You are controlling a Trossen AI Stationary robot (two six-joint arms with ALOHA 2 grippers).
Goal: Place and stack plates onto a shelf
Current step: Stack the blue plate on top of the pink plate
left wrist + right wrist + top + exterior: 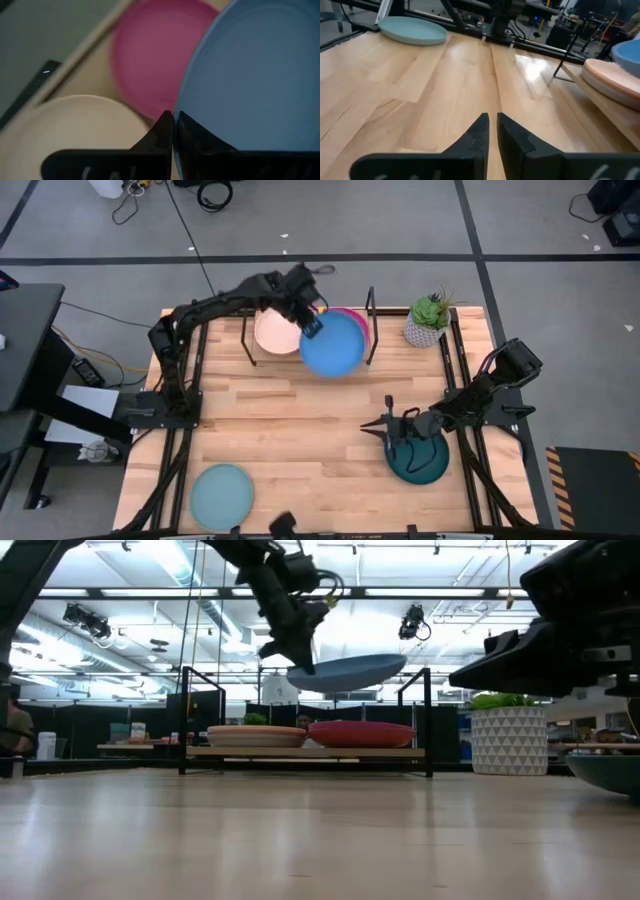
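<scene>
The left gripper (311, 327) is pinching the rim of the blue plate (333, 345), holding it in the air above the shelf (300, 752), over the magenta plate (362, 732) at the shelf's right end. A cream plate (273, 333) is topping the stack at the left end. The right gripper (385, 427), fingers closed on nothing, is hanging beside the dark teal plate (420, 461) near the bench's front right corner; the light teal plate (221, 494) is waiting at the front left. So three plates are remaining, I'd judge. No writing is readable.

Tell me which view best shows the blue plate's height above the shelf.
The low view: the blue plate hangs side-on above the shelf. The high view shows only its face; the left wrist view its rim in the left hand; the right wrist an edge.
</scene>
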